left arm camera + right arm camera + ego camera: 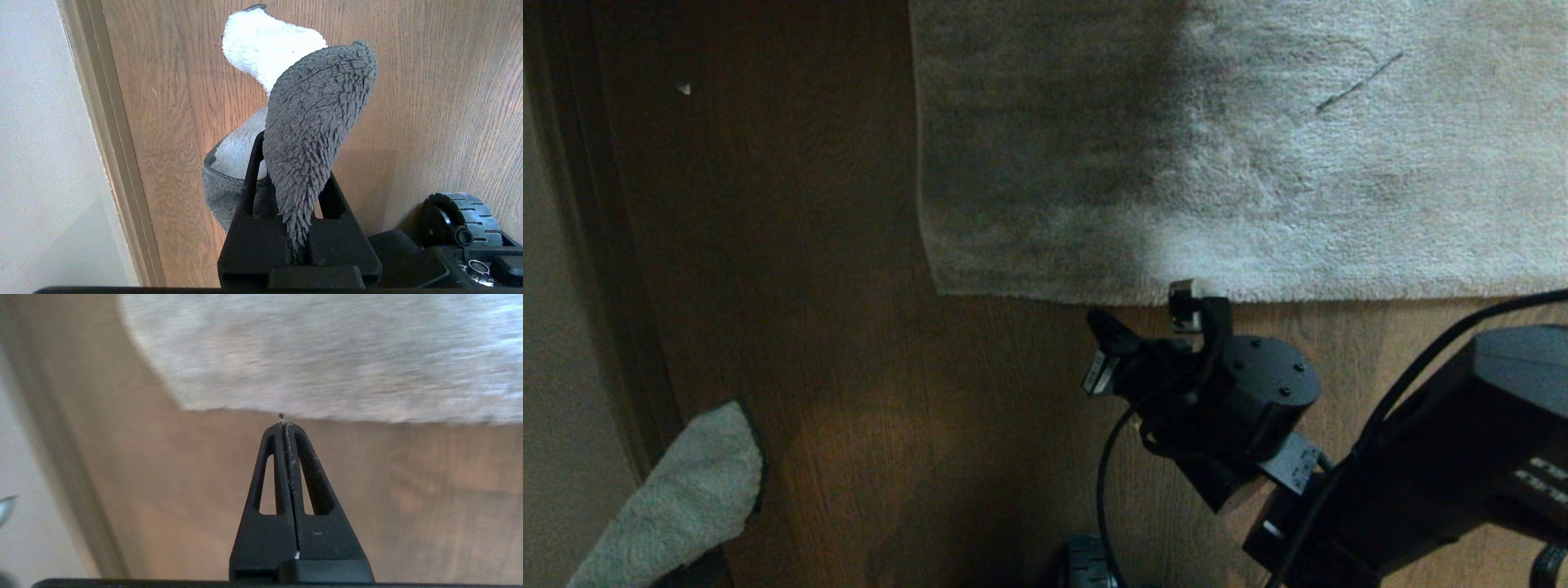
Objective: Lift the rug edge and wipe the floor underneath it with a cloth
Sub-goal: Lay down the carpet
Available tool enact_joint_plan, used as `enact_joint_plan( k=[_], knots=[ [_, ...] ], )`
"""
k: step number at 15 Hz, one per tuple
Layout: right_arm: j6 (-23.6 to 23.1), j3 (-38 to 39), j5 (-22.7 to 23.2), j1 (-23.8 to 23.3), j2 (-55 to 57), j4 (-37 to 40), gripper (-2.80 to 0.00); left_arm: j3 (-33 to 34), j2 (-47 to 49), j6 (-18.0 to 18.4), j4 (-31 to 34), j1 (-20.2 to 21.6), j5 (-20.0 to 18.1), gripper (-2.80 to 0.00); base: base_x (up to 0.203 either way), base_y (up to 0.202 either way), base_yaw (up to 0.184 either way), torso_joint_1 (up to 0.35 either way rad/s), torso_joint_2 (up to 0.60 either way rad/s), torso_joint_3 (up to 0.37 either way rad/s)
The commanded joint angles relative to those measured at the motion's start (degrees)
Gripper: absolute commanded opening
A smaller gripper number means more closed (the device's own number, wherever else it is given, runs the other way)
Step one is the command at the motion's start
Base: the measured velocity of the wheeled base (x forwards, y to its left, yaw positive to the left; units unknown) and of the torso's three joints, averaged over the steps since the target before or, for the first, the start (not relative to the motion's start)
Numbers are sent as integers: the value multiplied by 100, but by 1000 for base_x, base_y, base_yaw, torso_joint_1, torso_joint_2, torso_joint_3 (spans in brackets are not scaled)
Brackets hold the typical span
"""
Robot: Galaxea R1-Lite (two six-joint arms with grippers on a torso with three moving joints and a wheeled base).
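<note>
- Head view: the rug edge point(1094, 296) lies flat on the floor point(890, 425), its corner at the left end of the near border. Your right hand point(1143, 343) hangs just short of that border, tips aimed at it, not touching as far as you can tell. The cloth point(678, 498) shows at the lower left, well apart from the rug, near the pale strip along the floor's left side.
- Left wrist view: the left hand point(294, 196) is clamped on the cloth point(314, 122), which flops over the fingers. Soft, light, nubby terry; expect it to drag well on smooth planks, but it may bunch under pressure. A wheel point(466, 220) of the base sits beside it.
- Right wrist view: the right hand point(288, 428) is fully closed and empty, with lint on the tips, just in front of the rug edge point(327, 412). You'd need to spread the fingers before pinching.
- Handling judgement: the plush rug is limp and big, so it is probably heavy overall. Take the border near the corner, where least pile has to lift; grip deep, as the pile may slip.
- No readable brands, labels or writing in any view.
</note>
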Motion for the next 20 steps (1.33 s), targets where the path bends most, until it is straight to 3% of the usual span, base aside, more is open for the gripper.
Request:
enact_joint_plan(
  k=[1, 11, 17, 20],
  knots=[
    [8, 27, -8, -225, 49, -270, -280, -2, -2, 0, -1, 1, 4, -280, 0, 0, 0, 0, 0, 0],
    [-104, -53, 11, -1087, 253, -274, -280, 4, -2, 0, -1, 1, -4, -280, 0, 0, 0, 0, 0, 0],
    [-98, -849, 20, -1444, 442, -274, -280, 4, -2, 0, -1, 1, 3, -280, 0, 0, 0, 0, 0, 0],
    [-113, -856, 20, -1481, 557, -274, -280, 5, -2, 0, -1, 1, 4, -280, 0, 0, 0, 0, 0, 0]
  ],
)
